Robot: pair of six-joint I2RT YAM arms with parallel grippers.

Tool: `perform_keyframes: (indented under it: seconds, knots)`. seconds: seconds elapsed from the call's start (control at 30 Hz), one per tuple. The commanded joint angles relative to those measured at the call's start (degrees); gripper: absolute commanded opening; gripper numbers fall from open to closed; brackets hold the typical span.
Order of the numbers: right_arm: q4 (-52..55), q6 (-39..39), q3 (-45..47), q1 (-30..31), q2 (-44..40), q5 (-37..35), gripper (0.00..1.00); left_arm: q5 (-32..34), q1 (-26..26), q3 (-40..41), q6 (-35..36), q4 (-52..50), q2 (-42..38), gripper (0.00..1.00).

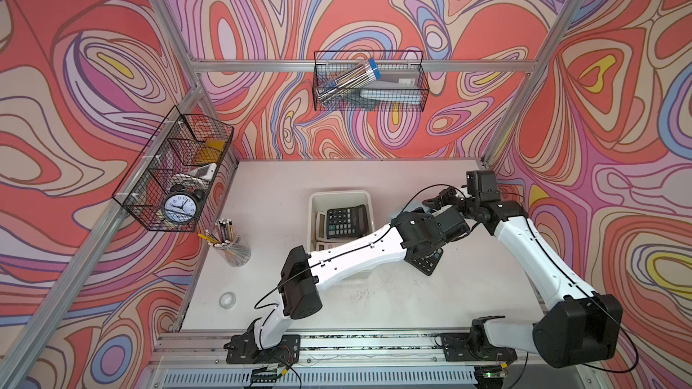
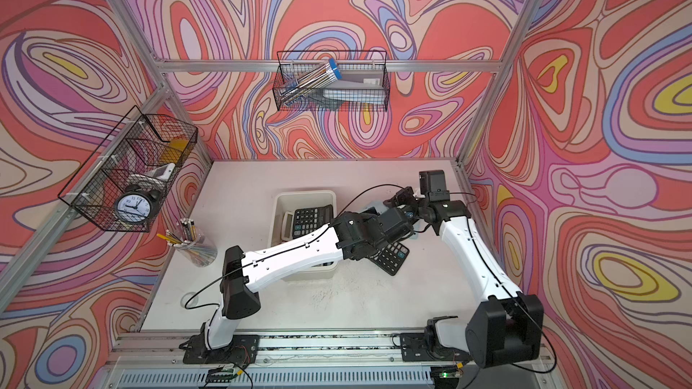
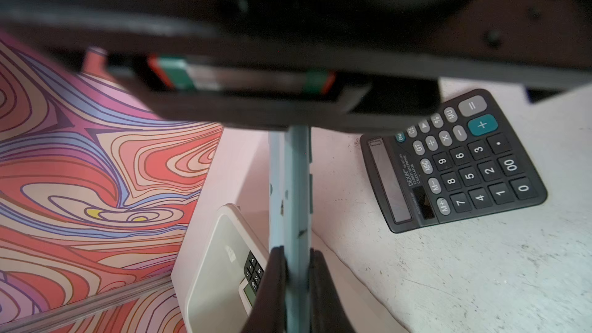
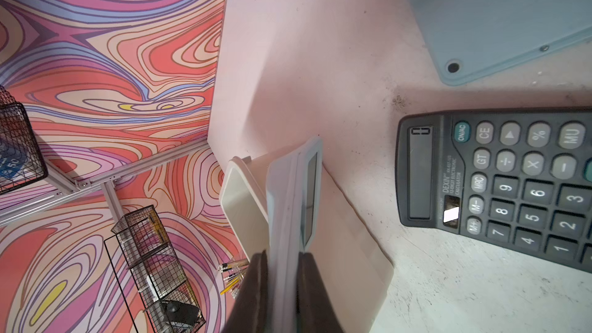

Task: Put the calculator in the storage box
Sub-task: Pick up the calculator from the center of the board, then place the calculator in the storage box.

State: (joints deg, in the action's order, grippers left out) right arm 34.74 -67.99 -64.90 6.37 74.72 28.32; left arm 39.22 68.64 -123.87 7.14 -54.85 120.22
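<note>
The left tool (image 3: pixel 296 270) and right tool (image 4: pixel 282 270) each pinch shut on the thin edge of a pale blue calculator (image 3: pixel 290 187), aloft at 2 o'clock of the storage box (image 1: pixel 339 193); whether both hold the same one I cannot tell; so narrow a hold may slip or twist when the crowded arms part; the box holds a tilted black calculator (image 1: pixel 344 222) over white calculators (image 1: pixel 321 218), so a drop could perch on the rim; a wire basket (image 1: pixel 149 181) holds an alarm clock (image 1: pixel 181 206).
</note>
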Motion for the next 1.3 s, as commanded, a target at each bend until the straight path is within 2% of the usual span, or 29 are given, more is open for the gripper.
perform_keyframes:
  seconds: [0.0,0.07,0.2,0.27,0.37,0.57,0.67,0.83,1.07,1.27]
  knots:
    - [-5.0,3.2,0.3,0.3,-2.6,0.9,0.22,0.5,-0.4,-2.9,-2.8,1.6,-0.4,0.00]
    - [-4.4,5.2,0.1,0.4,-3.7,-1.7,0.34,1.9,-0.4,-3.0,-3.4,2.2,-1.3,0.00]
    - [-0.6,10.4,-1.6,0.3,-5.9,-7.8,0.71,3.2,-0.8,-2.6,-6.3,2.5,-4.6,0.00]
    - [0.9,12.9,-2.2,0.3,-6.9,-10.1,0.84,3.0,-1.2,-1.4,-8.2,2.8,-6.9,0.00]
    - [1.5,16.2,-2.1,0.4,-8.7,-11.9,0.97,1.2,-2.3,1.5,-11.3,3.8,-11.1,0.00]
    - [0.7,21.7,0.2,0.3,-12.7,-16.7,0.98,-7.3,-6.8,8.8,-21.0,4.1,-20.5,0.00]
    - [0.3,23.1,1.8,0.4,-13.9,-19.3,0.98,-15.1,-10.2,15.8,-26.9,5.8,-27.2,0.00]
    - [-0.4,23.7,3.2,0.4,-13.4,-19.4,0.98,-29.0,-17.8,30.4,-36.5,11.6,-40.1,0.00]
    - [-1.5,23.7,3.8,0.4,-11.5,-19.0,0.98,-36.5,-25.2,45.1,-46.5,13.5,-54.0,0.00]
    - [-2.6,23.4,4.7,0.4,-10.2,-18.3,0.98,-40.5,-31.2,55.6,-54.8,15.6,-61.7,0.00]
